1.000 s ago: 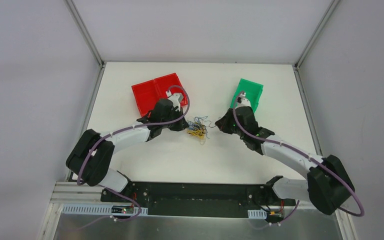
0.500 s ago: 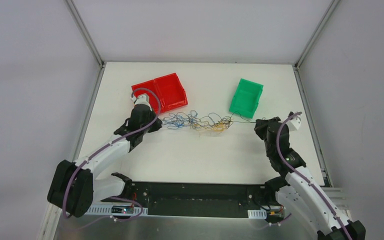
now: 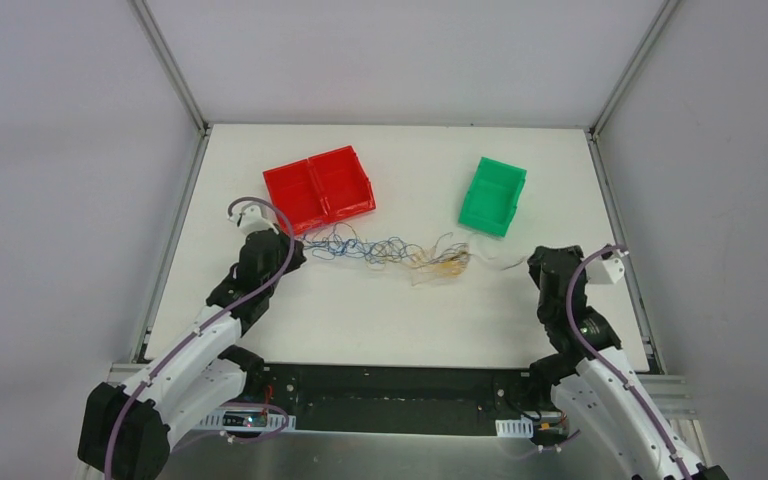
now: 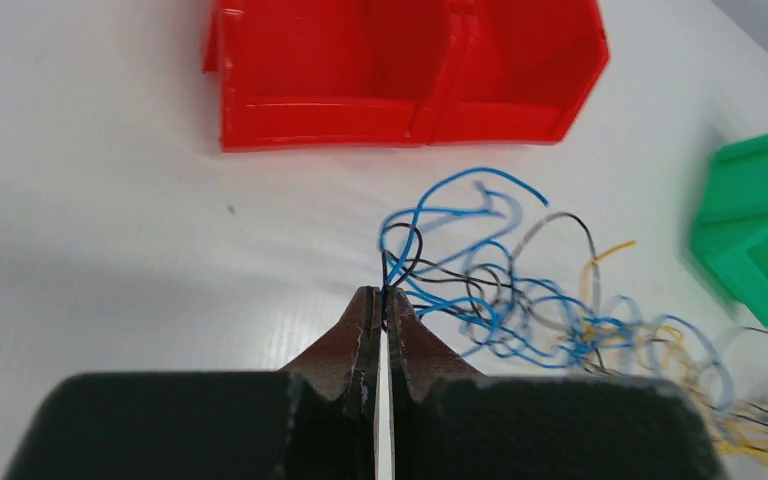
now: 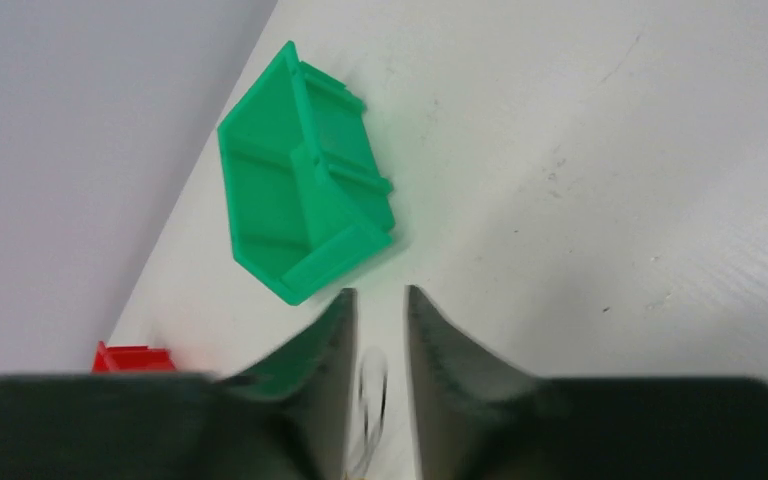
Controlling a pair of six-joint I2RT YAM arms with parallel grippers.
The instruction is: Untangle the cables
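left gripper (image 4: 382, 300) pinched on the cables (image 4: 500, 305); right gripper (image 5: 380, 300) a little apart.
the left fingers meet on blue and black strands at one end of the bunch. from there the cables trail across the desk (image 3: 380, 320) in a loose, looping line, blue and black near the grip, yellow and orange clumped at the far end, just in front of the red bin (image 3: 318, 187) and green bin (image 3: 493, 195). a pale wire loop shows blurred low between the right fingers; whether it touches them i cannot tell.

White links (image 3: 205, 325), black joints (image 3: 260, 262), purple cables (image 3: 566, 310); left pincer (image 4: 382, 295), right pincer (image 5: 380, 292) dark.
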